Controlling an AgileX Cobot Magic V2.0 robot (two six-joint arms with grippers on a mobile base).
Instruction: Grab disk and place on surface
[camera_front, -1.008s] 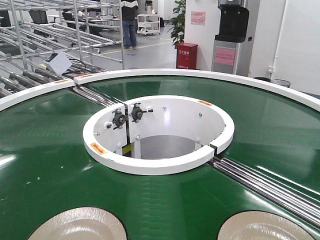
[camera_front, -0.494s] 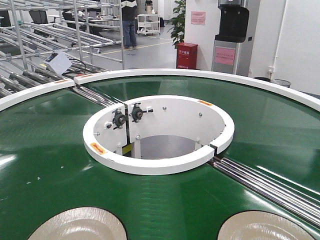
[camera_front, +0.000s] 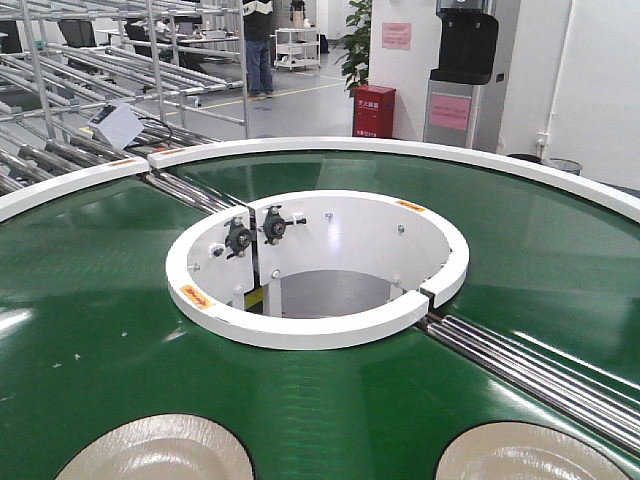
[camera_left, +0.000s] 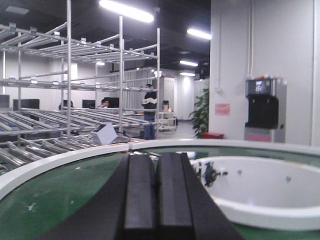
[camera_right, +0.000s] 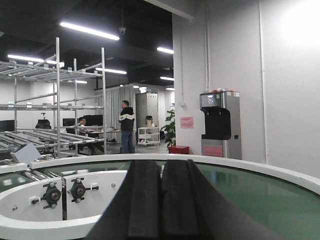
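In the front view a pale disk (camera_front: 155, 452) and a second disk (camera_front: 525, 458) lie on the green belt (camera_front: 90, 300) at the frame's lower edge, one left and one right, well apart and both cut off by the edge, on the near side of the white hub (camera_front: 320, 330). In the left wrist view the left fingers (camera_left: 140, 200) are pressed together above the belt, holding nothing. In the right wrist view the right fingers (camera_right: 145, 200) are likewise closed flat against each other, empty.
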